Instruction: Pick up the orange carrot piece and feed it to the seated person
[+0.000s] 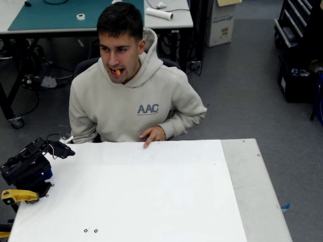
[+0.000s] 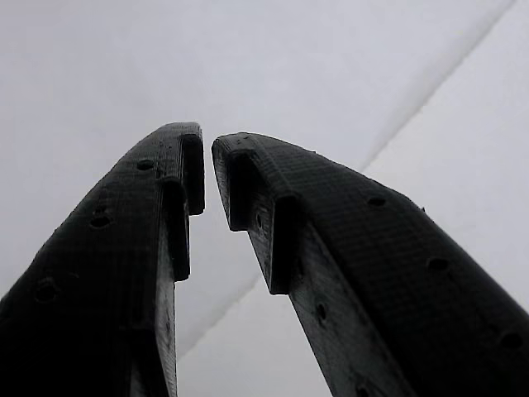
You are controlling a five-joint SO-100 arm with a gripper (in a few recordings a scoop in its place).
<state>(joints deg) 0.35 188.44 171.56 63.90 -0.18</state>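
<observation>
Claw (image 2: pixel 207 169) nearly closed in the wrist view: narrow gap at the tips, nothing between them, white surface behind. In the fixed view the one black arm (image 1: pixel 30 164) sits folded at the lower left edge of the white table (image 1: pixel 151 191), claw hard to make out there. One carrot piece (image 1: pixel 117 72), orange, in the mouth of the one seated person (image 1: pixel 128 101), upper centre of frame. One hand (image 1: pixel 153 134) on the table edge; the other hidden.
</observation>
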